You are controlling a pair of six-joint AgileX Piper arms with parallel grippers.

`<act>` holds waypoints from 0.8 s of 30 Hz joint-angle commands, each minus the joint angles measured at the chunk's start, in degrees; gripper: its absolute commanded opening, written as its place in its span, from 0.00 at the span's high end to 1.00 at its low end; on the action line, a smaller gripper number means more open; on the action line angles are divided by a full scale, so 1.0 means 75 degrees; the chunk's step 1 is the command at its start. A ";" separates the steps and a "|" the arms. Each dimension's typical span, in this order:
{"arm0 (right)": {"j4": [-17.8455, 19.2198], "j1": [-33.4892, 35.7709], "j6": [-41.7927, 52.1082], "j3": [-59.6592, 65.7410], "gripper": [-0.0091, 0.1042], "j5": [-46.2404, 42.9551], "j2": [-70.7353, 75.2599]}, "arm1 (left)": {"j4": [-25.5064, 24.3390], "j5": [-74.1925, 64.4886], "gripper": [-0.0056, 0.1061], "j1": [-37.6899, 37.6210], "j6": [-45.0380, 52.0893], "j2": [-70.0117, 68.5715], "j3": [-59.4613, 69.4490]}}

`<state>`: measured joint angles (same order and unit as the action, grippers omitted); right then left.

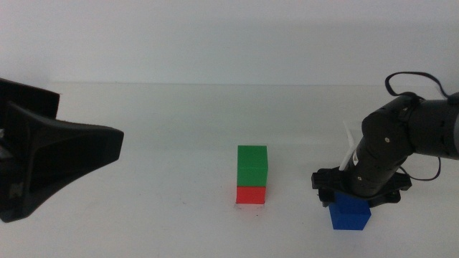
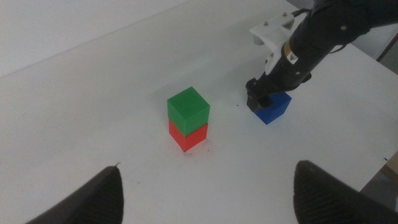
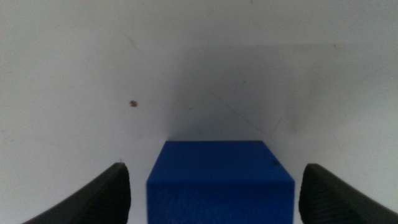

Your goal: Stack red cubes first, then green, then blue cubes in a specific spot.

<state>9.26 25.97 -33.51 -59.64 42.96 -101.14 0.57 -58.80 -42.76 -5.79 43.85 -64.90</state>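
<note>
Middle view frontal, wrists oblique – right close – all share blue cube (image 1: 351, 213).

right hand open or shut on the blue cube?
Open. The right hand straddles the blue cube on the table, with white gaps showing between each jaw and the cube's sides.

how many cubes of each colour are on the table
red cube: 1, at the bottom of the stack
green cube: 1, on top of the red
blue cube: 1, on the table, between the open jaws of the right gripper
total: 3
</note>
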 commanded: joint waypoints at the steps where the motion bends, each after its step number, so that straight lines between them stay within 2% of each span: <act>1: 0.0041 -0.0086 -0.0014 -0.0057 0.28 -0.0080 -0.0113 | -0.0026 0.0104 0.11 -0.0010 -0.0030 -0.0042 0.0025; 3: 0.0041 -0.0107 -0.0027 -0.0057 0.37 -0.0080 -0.0134 | -0.0026 0.0104 0.11 -0.0010 -0.0030 -0.0042 0.0025; 6: 0.0041 -0.0107 -0.0157 -0.0102 0.59 -0.0019 -0.0103 | -0.0026 0.0104 0.11 -0.0010 -0.0030 -0.0042 0.0025; 8: 0.0023 0.0054 -0.0213 -0.0338 0.67 0.0477 -0.0002 | -0.0026 0.0104 0.11 -0.0010 -0.0030 -0.0042 0.0025; 13: 0.0499 0.0722 -0.0448 -0.2077 0.66 0.2392 0.0161 | -0.0076 0.0104 0.11 -0.0010 -0.0013 -0.0042 0.0025; 17: 0.0625 0.1264 -0.0796 -0.3876 0.66 0.3539 -0.0201 | -0.0076 0.0104 0.11 -0.0010 -0.0013 -0.0042 0.0025; 24: 0.0676 0.1947 -0.1151 -0.5985 0.66 0.3600 -0.1244 | -0.0076 0.0104 0.11 -0.0010 -0.0013 -0.0042 0.0025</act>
<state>13.69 39.99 -41.51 -102.12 68.88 -109.26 0.00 -58.80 -42.76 -5.79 43.85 -64.86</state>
